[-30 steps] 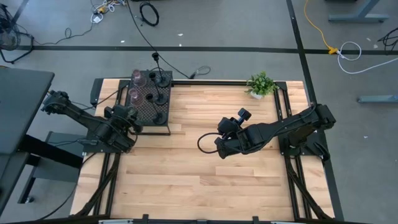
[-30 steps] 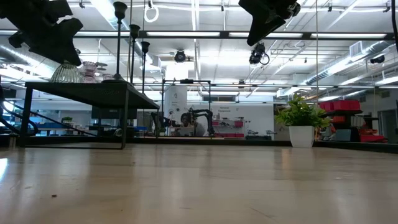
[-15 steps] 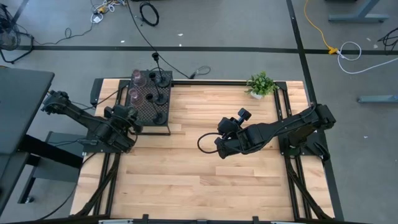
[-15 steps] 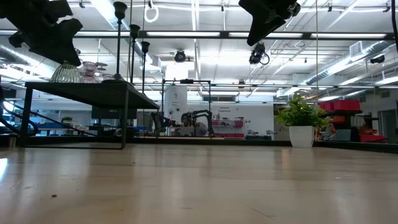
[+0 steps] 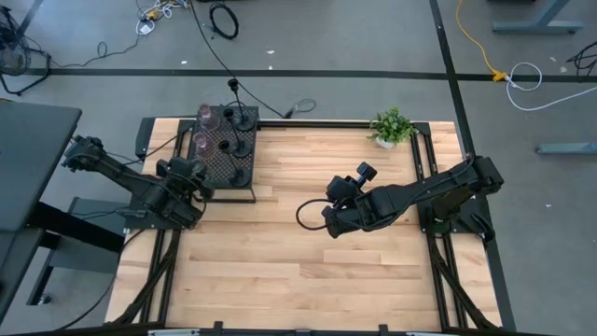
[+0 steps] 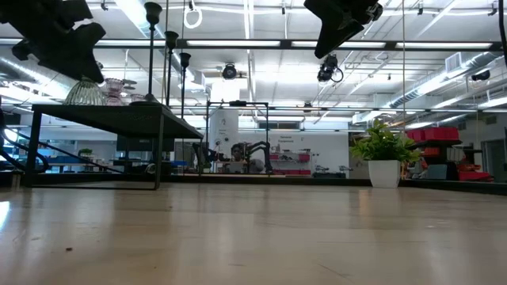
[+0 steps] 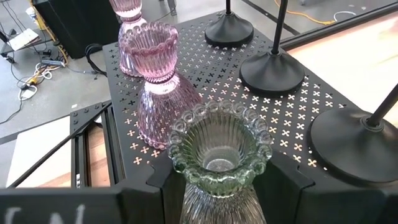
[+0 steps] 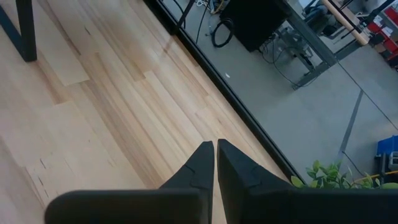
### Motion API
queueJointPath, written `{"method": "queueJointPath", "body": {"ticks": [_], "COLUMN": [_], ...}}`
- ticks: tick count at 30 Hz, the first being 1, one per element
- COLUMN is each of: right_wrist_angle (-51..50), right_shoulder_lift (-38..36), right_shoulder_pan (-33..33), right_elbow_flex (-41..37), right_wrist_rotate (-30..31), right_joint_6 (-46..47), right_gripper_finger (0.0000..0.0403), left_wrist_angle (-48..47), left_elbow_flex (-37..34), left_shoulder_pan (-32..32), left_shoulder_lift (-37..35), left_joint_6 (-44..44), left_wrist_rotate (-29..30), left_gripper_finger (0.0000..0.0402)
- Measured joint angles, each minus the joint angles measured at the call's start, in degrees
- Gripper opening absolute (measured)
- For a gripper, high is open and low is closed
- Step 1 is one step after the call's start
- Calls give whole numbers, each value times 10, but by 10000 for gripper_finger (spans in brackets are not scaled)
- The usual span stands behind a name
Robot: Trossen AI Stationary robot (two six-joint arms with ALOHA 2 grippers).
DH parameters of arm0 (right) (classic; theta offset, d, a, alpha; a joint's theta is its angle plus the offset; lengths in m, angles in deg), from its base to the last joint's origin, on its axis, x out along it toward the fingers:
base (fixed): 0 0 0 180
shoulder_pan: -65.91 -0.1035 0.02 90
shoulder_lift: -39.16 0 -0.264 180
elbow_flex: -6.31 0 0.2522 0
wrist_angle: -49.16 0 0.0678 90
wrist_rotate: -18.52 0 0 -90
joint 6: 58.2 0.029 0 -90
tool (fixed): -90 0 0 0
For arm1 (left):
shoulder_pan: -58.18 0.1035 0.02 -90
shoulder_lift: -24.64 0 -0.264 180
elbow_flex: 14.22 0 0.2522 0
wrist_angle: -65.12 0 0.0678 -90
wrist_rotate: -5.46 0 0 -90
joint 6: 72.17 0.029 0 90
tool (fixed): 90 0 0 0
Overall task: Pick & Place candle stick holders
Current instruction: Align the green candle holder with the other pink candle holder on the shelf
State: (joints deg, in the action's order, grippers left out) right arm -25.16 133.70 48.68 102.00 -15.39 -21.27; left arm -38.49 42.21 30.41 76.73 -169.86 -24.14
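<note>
My left fingers (image 7: 217, 205) grip the upright greenish glass holder (image 7: 219, 149) between them, over the mesh box (image 7: 280, 118); my right fingers (image 8: 215, 163) sit closed, empty, well apart.

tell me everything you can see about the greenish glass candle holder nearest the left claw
The greenish glass candle holder is clear ribbed glass, olive-tinted, with a beaded rim around an empty round cup. It stands upright on the black perforated stand, between the left claw's fingers. Whether they touch it is unclear. A pink glass holder stands just behind it.
</note>
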Motion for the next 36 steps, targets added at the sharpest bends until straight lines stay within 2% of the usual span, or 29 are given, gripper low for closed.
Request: {"method": "queueJointPath", "body": {"ticks": [20,26,31,36], "right_wrist_angle": [0,0,0,1], "right_shoulder_lift": [0,0,0,0], "right_shoulder_pan": [0,0,0,0], "right_elbow_flex": [0,0,0,0], "right_wrist_rotate": [0,0,-2,-2], "right_joint_6": [0,0,0,0], "right_gripper_finger": [22,22,22,22], "left_wrist_angle": [-1,-1,-2,-1], "left_elbow_flex": [13,51,61,38], "left_shoulder_pan": [0,0,0,0], "left_shoulder_lift": [0,0,-1,-1], "left_joint_6": [-2,50,69,50], "left_wrist_rotate": [16,31,18,8], "left_gripper_finger": [167,167,167,167]}}
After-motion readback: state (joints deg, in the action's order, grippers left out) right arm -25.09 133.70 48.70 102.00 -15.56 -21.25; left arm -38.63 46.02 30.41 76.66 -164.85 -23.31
